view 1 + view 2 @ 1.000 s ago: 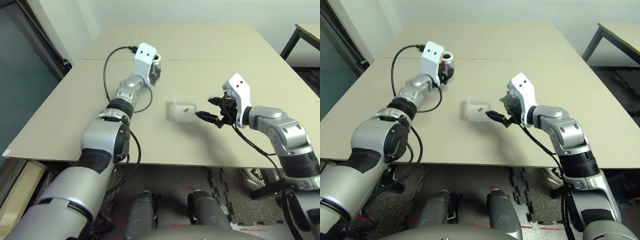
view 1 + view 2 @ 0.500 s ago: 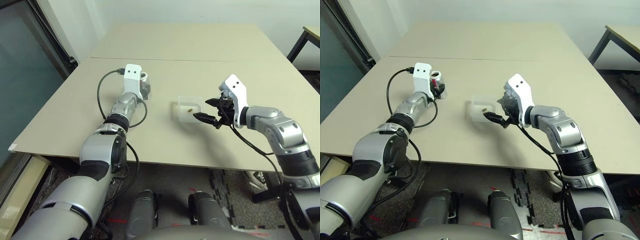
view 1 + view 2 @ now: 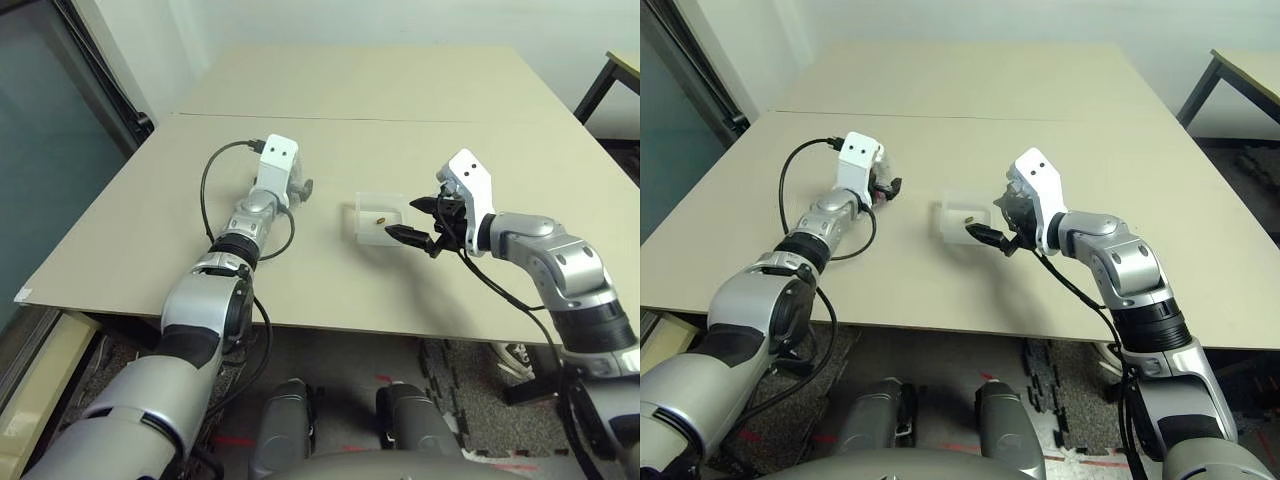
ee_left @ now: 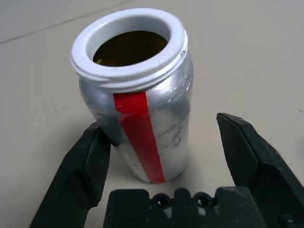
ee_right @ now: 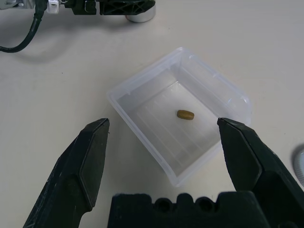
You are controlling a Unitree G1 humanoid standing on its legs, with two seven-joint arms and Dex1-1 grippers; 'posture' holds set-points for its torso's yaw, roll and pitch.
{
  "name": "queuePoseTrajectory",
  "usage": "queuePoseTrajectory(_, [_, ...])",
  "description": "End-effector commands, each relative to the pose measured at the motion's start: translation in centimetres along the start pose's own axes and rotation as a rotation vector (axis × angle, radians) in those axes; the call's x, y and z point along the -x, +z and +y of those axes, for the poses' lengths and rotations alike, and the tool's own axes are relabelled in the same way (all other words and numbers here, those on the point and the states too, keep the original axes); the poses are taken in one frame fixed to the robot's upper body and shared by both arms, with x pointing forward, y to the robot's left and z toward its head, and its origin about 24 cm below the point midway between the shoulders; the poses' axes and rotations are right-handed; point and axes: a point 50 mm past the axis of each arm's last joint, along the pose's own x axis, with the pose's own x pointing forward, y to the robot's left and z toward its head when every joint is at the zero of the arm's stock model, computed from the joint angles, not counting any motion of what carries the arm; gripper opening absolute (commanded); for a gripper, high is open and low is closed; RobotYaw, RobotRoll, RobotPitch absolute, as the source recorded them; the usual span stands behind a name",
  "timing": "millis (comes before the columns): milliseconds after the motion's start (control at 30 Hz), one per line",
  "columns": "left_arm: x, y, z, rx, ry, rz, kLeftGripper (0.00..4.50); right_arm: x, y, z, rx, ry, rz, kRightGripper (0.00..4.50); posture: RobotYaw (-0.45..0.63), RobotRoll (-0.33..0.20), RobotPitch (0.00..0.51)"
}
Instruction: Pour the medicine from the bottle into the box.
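So the left gripper (image 4: pixel 161 166) just let go: it was clamped on the bottle (image 4: pixel 137 109) half a second ago, and now the jaws stand wide either side of it, one finger maybe touching. The bottle stands upright and uncapped on the table (image 3: pixel 400 110), left of centre in the head view. The medicine (image 5: pixel 185 114) lies in the box (image 5: pixel 142 90) mid-frame, so the pour looks done. The right gripper (image 5: pixel 166 156) hangs wide open and empty beside the box.
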Motion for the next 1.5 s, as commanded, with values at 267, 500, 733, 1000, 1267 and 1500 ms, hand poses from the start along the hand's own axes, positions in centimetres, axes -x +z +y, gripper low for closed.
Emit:
queuePoseTrajectory(267, [0.3, -0.1, 0.4, -0.014, 0.042, -0.065, 4.47, -0.1, -0.1, 0.5, -0.003, 0.021, 0.008, 4.5, -0.05, 0.0, 0.086])
queuePoseTrajectory(500, [0.4, -0.2, 0.4, 0.016, 0.051, -0.101, 4.47, -0.2, -0.2, 0.6, -0.003, 0.029, 0.011, 4.5, -0.04, 0.0, 0.089])
queuePoseTrajectory(733, [0.6, -0.4, 0.2, 0.046, 0.054, -0.125, 4.47, -0.1, -0.3, 0.6, -0.005, 0.03, 0.014, 4.5, -0.03, 0.0, 0.09])
queuePoseTrajectory(1000, [1.6, -1.1, -0.9, 0.071, 0.009, -0.165, 4.47, 0.2, -0.6, 0.8, -0.013, 0.024, 0.016, 4.5, -0.03, 0.0, 0.092])
queuePoseTrajectory(1267, [4.4, -2.1, -0.1, 0.114, 0.063, -0.168, 4.47, 0.4, -0.9, 0.9, -0.021, 0.02, 0.016, 4.5, -0.01, 0.0, 0.092])
queuePoseTrajectory(1500, [5.8, -2.8, 2.2, 0.152, 0.174, -0.148, 4.47, 0.1, -0.7, 0.9, -0.017, 0.032, 0.019, 4.5, 0.01, 0.0, 0.093])
